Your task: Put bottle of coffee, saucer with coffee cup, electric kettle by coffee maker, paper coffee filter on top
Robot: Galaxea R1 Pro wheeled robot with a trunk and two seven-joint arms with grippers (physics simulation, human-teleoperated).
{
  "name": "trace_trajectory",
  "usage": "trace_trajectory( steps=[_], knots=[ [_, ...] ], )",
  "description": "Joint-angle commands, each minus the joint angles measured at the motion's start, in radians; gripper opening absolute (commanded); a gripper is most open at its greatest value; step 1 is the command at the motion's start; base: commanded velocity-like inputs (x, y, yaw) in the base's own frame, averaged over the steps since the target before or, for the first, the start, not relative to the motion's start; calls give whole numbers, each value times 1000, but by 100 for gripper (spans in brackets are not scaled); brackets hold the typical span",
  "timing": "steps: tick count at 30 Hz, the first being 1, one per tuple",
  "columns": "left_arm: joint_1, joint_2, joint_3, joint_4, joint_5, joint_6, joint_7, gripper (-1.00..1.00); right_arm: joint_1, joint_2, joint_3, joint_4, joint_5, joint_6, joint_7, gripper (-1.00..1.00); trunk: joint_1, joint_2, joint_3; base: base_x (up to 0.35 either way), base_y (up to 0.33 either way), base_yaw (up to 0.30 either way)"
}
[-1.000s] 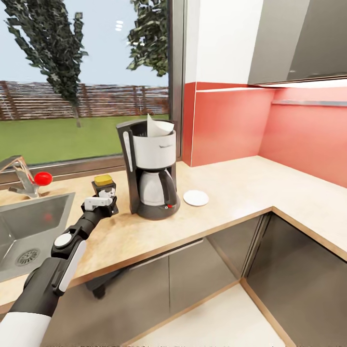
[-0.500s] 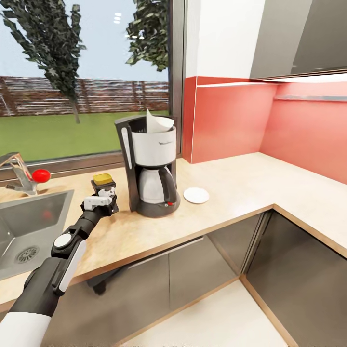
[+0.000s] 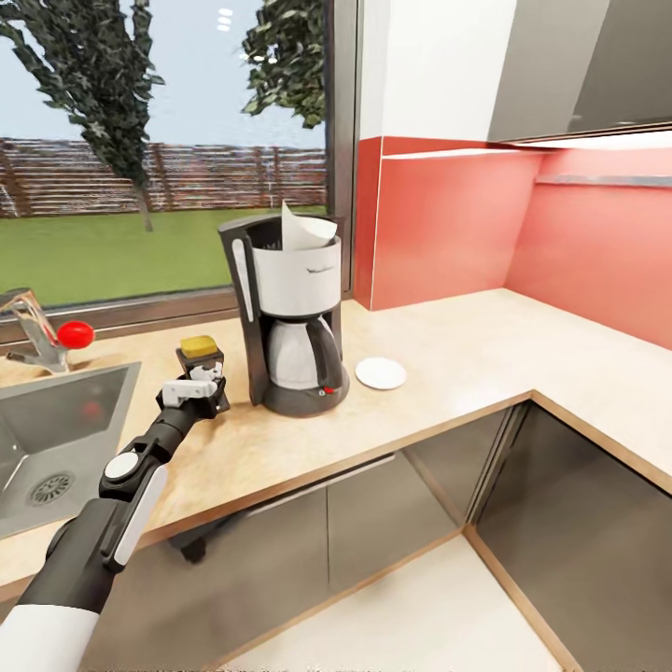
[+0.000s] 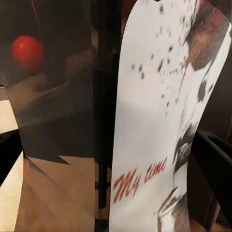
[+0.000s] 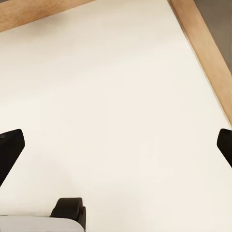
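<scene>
The bottle of coffee [image 3: 200,358] is being held above the kitchen countertop [image 3: 439,359], just beside the coffee maker [image 3: 287,313] on its sink side, with the left gripper [image 3: 198,385] closed around its body. Across the last second the bottle, the gripper and the arm are being kept in the same relation to each other; only the counter and the coffee maker are being shifted slightly in the head picture, so the bottle is being moved along with the robot. By that judgement the bottle is still being carried to its place, and setting it down is what is being awaited.

The paper coffee filter [image 3: 303,229] is being carried in the top of the coffee maker, and the saucer [image 3: 381,373] is lying near its other side, with no cup on it.

In the left wrist view the bottle's label [image 4: 159,121], printed "My time", is being shown close up between the dark fingers [image 4: 215,159], a detail lost in the head view. In the right wrist view the right gripper [image 5: 116,145] is being held wide open over pale floor [image 5: 116,96].
</scene>
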Motion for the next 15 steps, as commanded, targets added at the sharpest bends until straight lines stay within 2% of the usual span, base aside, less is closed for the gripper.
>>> trace_trajectory(
  steps=[1, 15],
  knots=[
    [-1, 1, -1, -1, 11, 6, -2, -100, -1, 0, -5, 1, -4, -2, 9, 100, 0, -1, -3, 0, 0, 0],
    [-1, 0, -1, -1, 11, 6, -2, -100, -1, 0, -5, 1, -4, -2, 9, 100, 0, -1, -24, 0, 0, 0]
  ],
)
